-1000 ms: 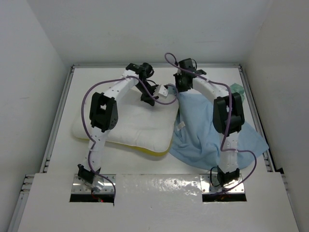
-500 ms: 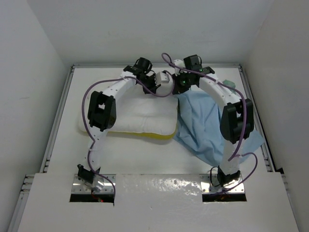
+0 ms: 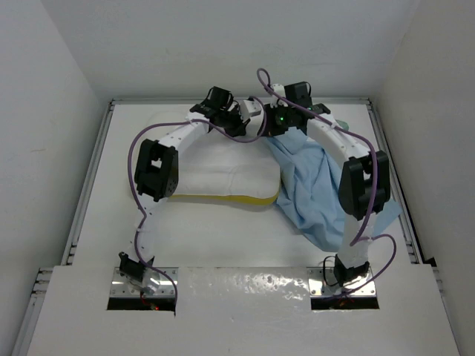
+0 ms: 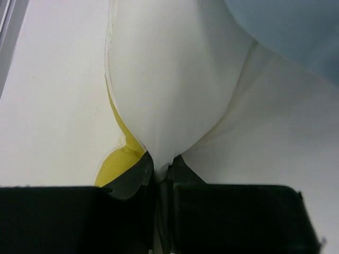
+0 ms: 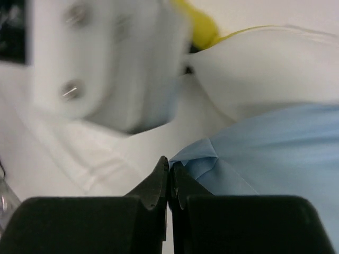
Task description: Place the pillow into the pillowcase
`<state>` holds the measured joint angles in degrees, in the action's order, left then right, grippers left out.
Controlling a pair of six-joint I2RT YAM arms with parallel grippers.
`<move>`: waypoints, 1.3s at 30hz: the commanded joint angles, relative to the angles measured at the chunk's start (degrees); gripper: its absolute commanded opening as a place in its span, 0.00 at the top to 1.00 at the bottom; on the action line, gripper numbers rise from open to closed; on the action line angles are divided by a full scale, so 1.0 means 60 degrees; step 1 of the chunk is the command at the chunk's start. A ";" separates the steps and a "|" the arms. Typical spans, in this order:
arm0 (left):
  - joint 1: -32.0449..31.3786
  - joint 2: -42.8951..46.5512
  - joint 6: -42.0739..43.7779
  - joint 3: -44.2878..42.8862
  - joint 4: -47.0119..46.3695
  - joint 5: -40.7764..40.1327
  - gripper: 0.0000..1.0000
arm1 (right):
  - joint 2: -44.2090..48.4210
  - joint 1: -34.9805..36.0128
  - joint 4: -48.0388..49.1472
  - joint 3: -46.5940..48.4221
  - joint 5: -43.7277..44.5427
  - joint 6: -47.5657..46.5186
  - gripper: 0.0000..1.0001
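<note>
The white pillow (image 3: 223, 174) with yellow piping lies at the table's middle, its far right corner lifted. My left gripper (image 3: 239, 124) is shut on that corner; in the left wrist view the white fabric (image 4: 169, 90) is pinched between the jaws of the left gripper (image 4: 163, 165), yellow piping beside it. The light blue pillowcase (image 3: 315, 185) hangs and spreads to the right of the pillow. My right gripper (image 3: 276, 130) is shut on the pillowcase's edge; the right wrist view shows blue fabric (image 5: 265, 153) pinched at the tips of the right gripper (image 5: 169, 170), close to the left wrist.
A small sea-green patch (image 3: 347, 127) of fabric shows at the far right behind the right arm. Raised rails (image 3: 95, 163) line the table's left and right sides. The grey walls stand close around.
The left gripper moved toward the far edge and the right gripper rose, lifting the pillow corner and the pillowcase edge. The pillow shifted right and the pillowcase bunched up narrower beside it.
</note>
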<state>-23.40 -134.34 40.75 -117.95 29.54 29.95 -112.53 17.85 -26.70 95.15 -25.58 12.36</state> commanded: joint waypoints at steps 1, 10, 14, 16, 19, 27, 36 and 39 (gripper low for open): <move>-0.0290 0.0227 0.0483 -0.0467 -0.0941 0.0908 1.00 | -0.0520 -0.0672 0.1038 0.0105 0.1794 0.1526 1.00; -0.0421 0.0374 0.3066 -0.1317 0.1990 0.2214 1.00 | -0.1911 -0.1202 0.0408 0.2684 0.3635 0.1075 1.00; -0.0817 0.0272 0.2468 -0.1304 0.1260 0.1850 1.00 | -0.2104 -0.0589 0.0363 0.2994 0.2918 0.0520 1.00; -0.0890 0.0199 0.1841 -0.1085 0.0385 0.1338 1.00 | -0.1930 -0.0194 0.0319 0.2776 0.2099 -0.0063 1.00; -0.0876 0.0111 0.1514 -0.0703 -0.0278 0.0254 1.00 | -0.1389 0.0087 0.0129 0.2089 0.1059 -0.0667 1.00; -0.0466 0.0315 0.0567 -0.0586 -0.0584 -0.0434 1.00 | -0.0376 0.0058 -0.2286 0.1179 -0.0187 -0.1899 1.00; -0.0333 0.0199 -0.1853 -0.0307 -0.2300 -0.1402 1.00 | 0.0825 -0.0074 -0.1220 -0.0141 -0.1185 -0.0597 1.00; -0.0319 0.0067 -0.2221 -0.0293 -0.2580 -0.2017 1.00 | 0.1248 -0.0059 -0.0869 -0.0185 -0.0325 -0.0055 1.00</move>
<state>-31.11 -133.91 42.92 -119.20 27.00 32.73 -114.37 14.24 -26.87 95.02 -18.59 9.78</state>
